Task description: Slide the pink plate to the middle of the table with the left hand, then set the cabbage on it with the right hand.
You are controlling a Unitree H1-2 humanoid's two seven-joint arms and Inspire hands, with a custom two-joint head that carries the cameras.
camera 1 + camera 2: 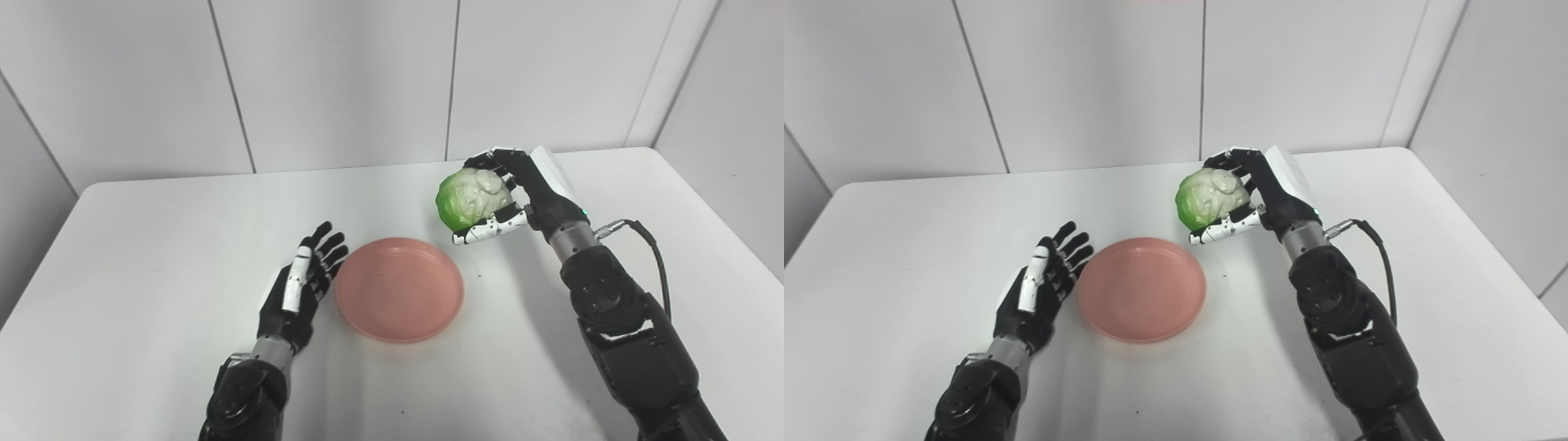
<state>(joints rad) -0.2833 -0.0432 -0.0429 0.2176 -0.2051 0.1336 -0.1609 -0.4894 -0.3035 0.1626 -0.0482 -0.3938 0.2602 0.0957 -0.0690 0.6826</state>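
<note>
The pink plate (pixel 398 289) lies flat near the middle of the white table (pixel 153 245), with nothing on it. My left hand (pixel 303 283) rests just left of the plate, fingers spread and open, close to its rim. My right hand (pixel 517 193) is shut on the green and white cabbage (pixel 471 197) and holds it in the air above the table, up and to the right of the plate's far right rim. The same cabbage (pixel 1211 198) shows in the right eye view, with the fingers wrapped over its top and the thumb under it.
A black cable (pixel 649 245) loops out of the right wrist. The table's back edge meets a white panelled wall (pixel 343 79). A small dark speck (pixel 478 275) lies on the table right of the plate.
</note>
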